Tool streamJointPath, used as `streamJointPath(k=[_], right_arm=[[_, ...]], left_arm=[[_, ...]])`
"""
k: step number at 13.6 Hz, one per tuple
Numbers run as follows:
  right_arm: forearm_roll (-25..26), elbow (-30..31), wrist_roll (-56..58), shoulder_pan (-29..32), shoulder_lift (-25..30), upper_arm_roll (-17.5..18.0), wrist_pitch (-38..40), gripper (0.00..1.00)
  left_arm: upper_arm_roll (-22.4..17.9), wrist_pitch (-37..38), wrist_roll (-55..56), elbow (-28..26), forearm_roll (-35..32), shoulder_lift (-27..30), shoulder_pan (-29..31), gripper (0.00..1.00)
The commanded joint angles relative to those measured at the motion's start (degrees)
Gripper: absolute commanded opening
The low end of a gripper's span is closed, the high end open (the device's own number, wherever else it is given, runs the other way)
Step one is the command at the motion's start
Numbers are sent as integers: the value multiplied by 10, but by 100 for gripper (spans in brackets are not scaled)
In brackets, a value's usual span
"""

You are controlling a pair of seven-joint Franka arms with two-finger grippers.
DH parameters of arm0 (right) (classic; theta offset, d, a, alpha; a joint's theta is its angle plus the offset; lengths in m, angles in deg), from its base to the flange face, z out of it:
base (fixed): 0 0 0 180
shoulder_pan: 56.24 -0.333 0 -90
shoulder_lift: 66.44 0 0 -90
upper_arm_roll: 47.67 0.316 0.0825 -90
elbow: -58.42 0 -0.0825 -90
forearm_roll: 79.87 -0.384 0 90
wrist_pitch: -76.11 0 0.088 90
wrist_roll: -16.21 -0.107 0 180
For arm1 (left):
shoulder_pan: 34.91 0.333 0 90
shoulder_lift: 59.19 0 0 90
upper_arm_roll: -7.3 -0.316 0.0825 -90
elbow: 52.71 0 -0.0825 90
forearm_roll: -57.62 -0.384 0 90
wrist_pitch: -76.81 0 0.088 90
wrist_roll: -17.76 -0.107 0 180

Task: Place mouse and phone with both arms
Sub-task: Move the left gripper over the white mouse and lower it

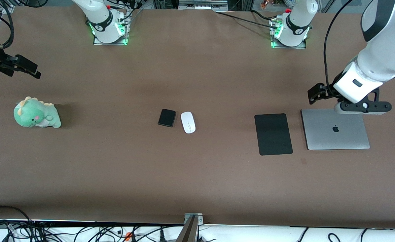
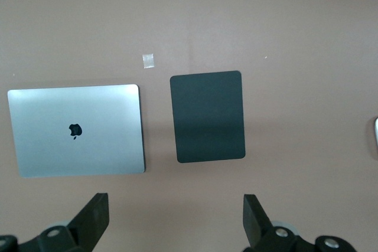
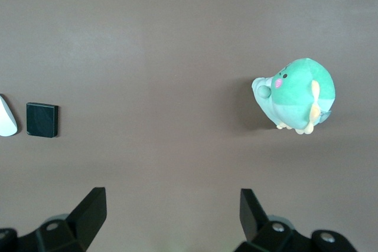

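Observation:
The white mouse (image 1: 188,122) and the black phone (image 1: 167,117) lie side by side at the middle of the table, the phone toward the right arm's end. Both also show in the right wrist view, the phone (image 3: 42,120) whole and the mouse (image 3: 6,119) cut by the picture's edge. My left gripper (image 1: 364,108) is open and empty, up over the laptop's edge; its fingers (image 2: 94,219) stand wide apart. My right gripper (image 1: 27,69) is open and empty, up over the table at the right arm's end, above the plush toy; its fingers (image 3: 91,210) stand wide apart.
A thin black mouse pad (image 1: 273,134) lies beside a closed silver laptop (image 1: 334,129) toward the left arm's end; both show in the left wrist view, the pad (image 2: 207,116) and the laptop (image 2: 75,130). A green plush dinosaur (image 1: 36,113) sits toward the right arm's end.

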Motion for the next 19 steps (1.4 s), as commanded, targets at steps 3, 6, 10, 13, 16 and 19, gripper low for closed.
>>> streamJointPath(k=[3, 6, 10, 13, 16, 19], right_arm=[[9, 3, -1, -2, 0, 4, 2, 100], [9, 3, -1, -2, -13, 8, 4, 100], [8, 1, -1, -7, -45, 15, -2, 100], [9, -4, -4, -23, -59, 15, 0, 100], [10, -3, -3, -25, -60, 15, 4, 100], [10, 1, -3, -22, -61, 15, 7, 100]], left_arm=[[8, 12, -6, 19, -12, -18, -1, 100], [32, 15, 7, 21, -5, -20, -7, 100], [40, 9, 125, 21, 33, -50, -65, 100], [40, -41, 210, 20, 35, -86, -122, 100], [40, -110, 325, 20, 33, -154, -190, 100], [34, -219, 439, 21, 17, -234, -266, 100]])
